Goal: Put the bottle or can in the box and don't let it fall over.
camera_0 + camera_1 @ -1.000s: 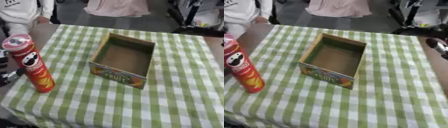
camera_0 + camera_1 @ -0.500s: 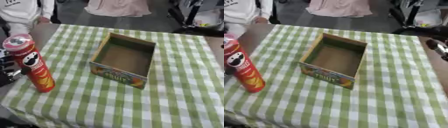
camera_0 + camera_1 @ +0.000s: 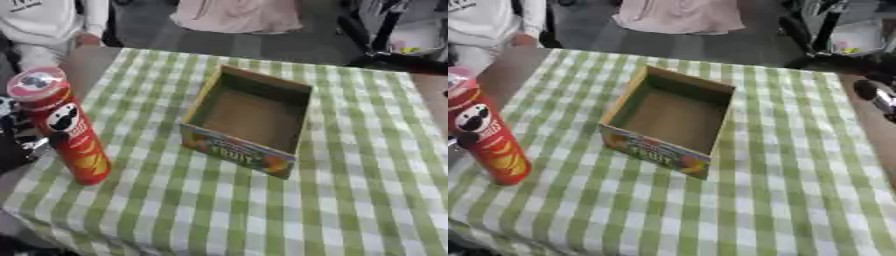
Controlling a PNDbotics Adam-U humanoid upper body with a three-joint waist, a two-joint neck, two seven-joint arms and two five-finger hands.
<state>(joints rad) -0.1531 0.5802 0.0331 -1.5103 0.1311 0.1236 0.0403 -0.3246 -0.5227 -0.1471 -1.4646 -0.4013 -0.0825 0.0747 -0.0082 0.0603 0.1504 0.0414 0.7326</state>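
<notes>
Fingers of the left hand [image 3: 19, 142] dark at the left edge beside the red can [image 3: 63, 127], curl impossible to tell. Standing upright on the checked bench [image 3: 350, 200], apart from the open box [image 3: 248, 120]. Grasp apparently not yet made; next, closing round, lifting, lowering upright inside. Right hand [image 3: 878, 95] at far right, unclear.
</notes>
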